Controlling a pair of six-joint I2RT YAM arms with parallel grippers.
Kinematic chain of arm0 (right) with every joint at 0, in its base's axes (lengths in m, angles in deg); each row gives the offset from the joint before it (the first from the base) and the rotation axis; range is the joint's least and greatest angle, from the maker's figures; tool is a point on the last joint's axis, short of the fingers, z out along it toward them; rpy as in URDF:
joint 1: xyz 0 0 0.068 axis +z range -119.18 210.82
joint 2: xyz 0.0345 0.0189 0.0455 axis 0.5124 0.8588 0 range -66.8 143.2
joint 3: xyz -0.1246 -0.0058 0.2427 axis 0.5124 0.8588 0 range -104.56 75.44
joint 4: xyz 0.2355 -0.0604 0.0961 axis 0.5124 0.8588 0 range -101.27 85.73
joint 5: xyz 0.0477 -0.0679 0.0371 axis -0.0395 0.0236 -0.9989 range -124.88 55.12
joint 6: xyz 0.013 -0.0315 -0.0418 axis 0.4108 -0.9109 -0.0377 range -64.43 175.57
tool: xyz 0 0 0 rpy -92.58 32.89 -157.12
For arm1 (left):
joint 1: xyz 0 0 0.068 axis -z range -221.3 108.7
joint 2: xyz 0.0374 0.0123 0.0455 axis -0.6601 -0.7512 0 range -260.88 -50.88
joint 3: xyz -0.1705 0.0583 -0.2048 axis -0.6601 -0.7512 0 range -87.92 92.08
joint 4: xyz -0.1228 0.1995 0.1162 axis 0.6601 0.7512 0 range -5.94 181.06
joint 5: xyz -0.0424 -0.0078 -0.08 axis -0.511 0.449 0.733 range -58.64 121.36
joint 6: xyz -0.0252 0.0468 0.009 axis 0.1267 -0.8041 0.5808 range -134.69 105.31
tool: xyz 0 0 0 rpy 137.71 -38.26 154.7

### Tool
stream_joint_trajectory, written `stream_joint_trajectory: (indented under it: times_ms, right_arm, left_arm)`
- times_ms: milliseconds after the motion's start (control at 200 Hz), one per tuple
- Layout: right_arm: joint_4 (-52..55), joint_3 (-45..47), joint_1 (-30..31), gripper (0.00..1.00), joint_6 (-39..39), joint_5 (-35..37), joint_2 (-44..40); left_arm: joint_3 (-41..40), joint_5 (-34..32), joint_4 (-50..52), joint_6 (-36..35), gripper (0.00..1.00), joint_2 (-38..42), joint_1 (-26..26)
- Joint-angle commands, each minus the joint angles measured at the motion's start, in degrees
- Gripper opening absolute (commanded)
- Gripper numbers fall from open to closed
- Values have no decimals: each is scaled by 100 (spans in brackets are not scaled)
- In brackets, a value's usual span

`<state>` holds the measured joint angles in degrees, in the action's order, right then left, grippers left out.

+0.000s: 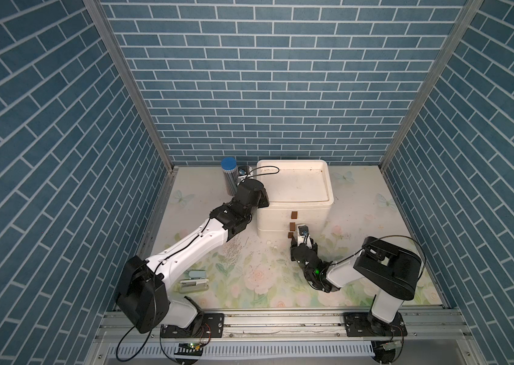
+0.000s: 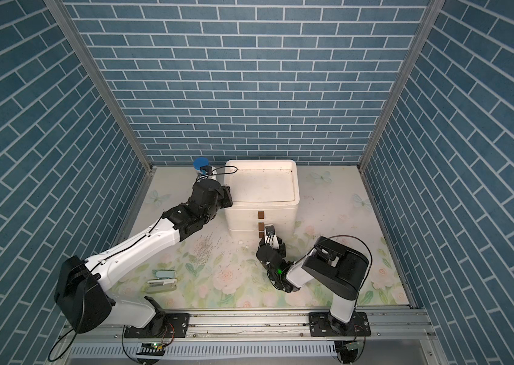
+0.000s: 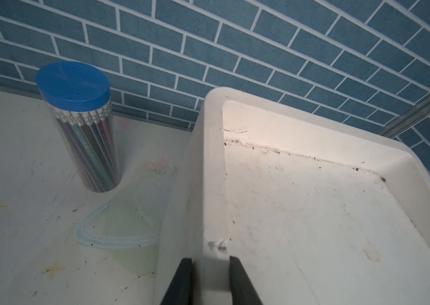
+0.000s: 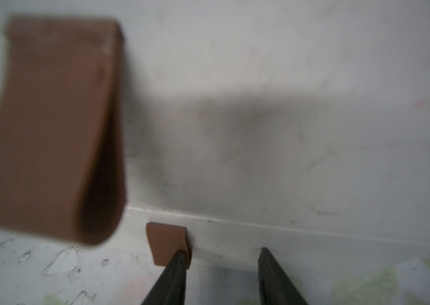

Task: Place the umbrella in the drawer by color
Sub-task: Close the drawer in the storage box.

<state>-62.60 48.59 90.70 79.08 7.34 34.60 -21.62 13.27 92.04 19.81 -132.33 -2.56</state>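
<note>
Left wrist view, left hand (image 3: 208,260) clamped on drawer unit (image 3: 314,211) rim, right hand (image 4: 222,249) parted (fingertip (image 4: 177,266) overlapping bottom handle (image 4: 165,240)).

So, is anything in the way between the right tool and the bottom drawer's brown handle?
Nothing visible. The right tool is open at the bottom handle, with one fingertip overlapping it. The handle lies beside the tool's gap, not in it. The middle handle sits higher on the drawer front.

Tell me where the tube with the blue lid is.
In both top views the blue-lidded pencil tube stands upright by the back wall, just left of the white drawer unit.
</note>
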Motion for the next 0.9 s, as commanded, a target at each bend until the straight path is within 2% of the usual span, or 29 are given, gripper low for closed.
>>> stream_joint_trajectory:
  times_ms: [0, 200, 310, 405, 490, 555, 660, 750, 835, 895]
  right_arm:
    - [18, -321, -158, 50, -284, 81, 0]
    - [268, -295, -163, 62, -193, -178, -244]
    - [821, -338, -165, 63, -21, -297, -499]
    - [1183, -178, -148, 62, 113, -665, -927]
    - [1463, 133, 15, 61, 210, -687, -1569]
    - [1830, 344, 276, 61, 224, -406, -2213]
    - [2914, 401, 628, 62, 348, 141, -3412]
    - [4029, 239, 653, 63, 488, 243, -4526]
    - [4815, 56, 657, 98, 420, 432, -5419]
    - [5175, -34, 650, 100, 254, 820, -5884]
  left_arm:
    - [-65, 711, 745, 287, 0, -178, 342]
    - [-85, 668, 842, 348, 0, -188, 380]
    - [-12, 589, 908, 341, 0, -163, 380]
    - [130, 358, 1040, 278, 1, -173, 381]
    - [268, 196, 1103, 174, 10, -180, 381]
    - [372, 121, 1142, 115, 22, -196, 367]
    - [528, 47, 1198, 104, 44, -205, 346]
    - [703, -28, 1257, 109, 54, -179, 327]
    - [851, -105, 1275, 19, 58, -93, 313]
    - [910, -227, 1231, -98, 62, 46, 305]
